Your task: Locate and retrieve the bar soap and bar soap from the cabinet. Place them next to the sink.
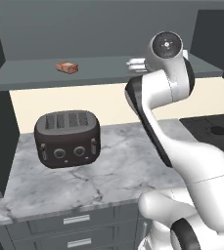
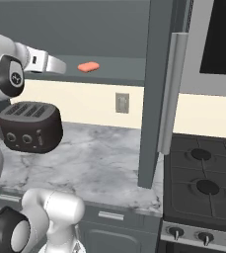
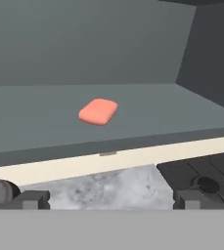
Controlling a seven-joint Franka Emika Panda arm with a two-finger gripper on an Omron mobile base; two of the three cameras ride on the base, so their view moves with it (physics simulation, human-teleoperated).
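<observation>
The coral-pink bar soap lies flat on the dark cabinet shelf, also seen as the pink bar. Further left on the same shelf rests the blockier reddish-brown bar soap. My gripper is open, its fingertips set wide apart with nothing between them. It hovers at shelf height in front of the board, short of the pink bar; the hand points toward it from the left. From the left base view the hand is at the shelf's right part. The sink is out of view.
A black four-slot toaster stands on the marble counter below the shelf. A tall open cabinet door juts out on the right. Beyond it are the black stove and a microwave. A wall outlet sits under the shelf.
</observation>
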